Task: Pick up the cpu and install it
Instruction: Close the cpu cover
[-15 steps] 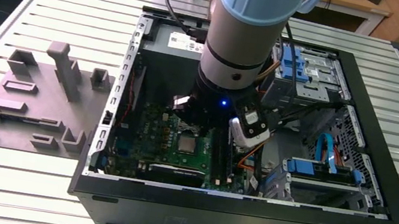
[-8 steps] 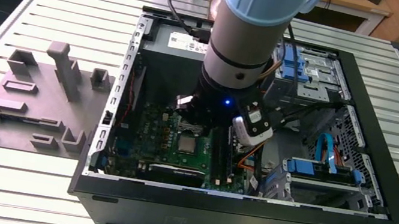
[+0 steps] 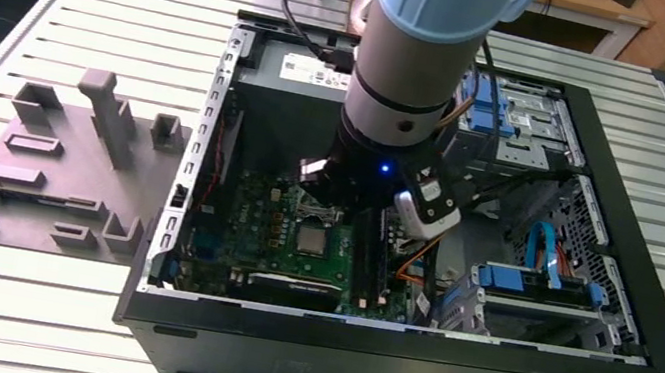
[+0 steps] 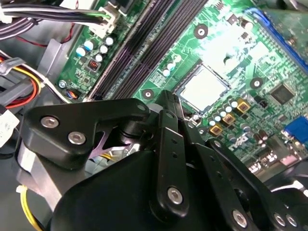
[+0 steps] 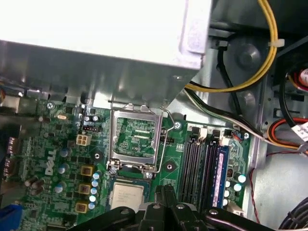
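My fingers above the cpu in the computer

My 2 fingers [image 5: 169,195] are pressed together and hold nothing. The cpu [image 5: 127,196] lies flat in its square place on the green board [image 5: 43,134], just beside my fingers. I cannot tell if I touch it. The metal socket frame [image 5: 134,139] stands open right next to the cpu. The long black memory slots [image 5: 197,168] run close by. The open computer case [image 3: 414,347] lies on the grey worktop [image 3: 14,316].

The cpu [image 4: 204,89], a small square chip with a silvery-white top, lies flat, seated on the green motherboard [image 4: 159,79].
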You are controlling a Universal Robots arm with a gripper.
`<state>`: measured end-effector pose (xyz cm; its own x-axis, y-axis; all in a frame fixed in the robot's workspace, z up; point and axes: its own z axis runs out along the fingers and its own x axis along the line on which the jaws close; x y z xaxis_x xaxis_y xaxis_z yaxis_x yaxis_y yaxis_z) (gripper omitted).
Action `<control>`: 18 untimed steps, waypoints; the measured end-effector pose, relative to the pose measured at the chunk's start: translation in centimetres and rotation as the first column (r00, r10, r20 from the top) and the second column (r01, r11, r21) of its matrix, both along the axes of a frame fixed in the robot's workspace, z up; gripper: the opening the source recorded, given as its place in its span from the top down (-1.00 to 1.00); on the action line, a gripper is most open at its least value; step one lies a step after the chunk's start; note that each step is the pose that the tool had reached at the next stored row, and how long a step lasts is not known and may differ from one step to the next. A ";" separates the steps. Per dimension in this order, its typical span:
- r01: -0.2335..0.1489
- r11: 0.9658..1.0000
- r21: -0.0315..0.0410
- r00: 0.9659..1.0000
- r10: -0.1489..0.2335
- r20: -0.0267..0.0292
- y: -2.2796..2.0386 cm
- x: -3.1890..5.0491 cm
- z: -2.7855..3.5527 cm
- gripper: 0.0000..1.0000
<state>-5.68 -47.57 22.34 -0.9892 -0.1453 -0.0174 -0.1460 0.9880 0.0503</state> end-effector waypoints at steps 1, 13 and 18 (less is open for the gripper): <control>-0.011 1.000 0.000 1.000 0.011 0.003 0.00 0.00 -0.02 0.80; -0.072 0.997 -0.001 0.997 0.072 0.025 0.01 0.00 -0.13 0.80; -0.072 0.997 -0.001 0.997 0.072 0.026 0.42 0.00 -0.16 0.80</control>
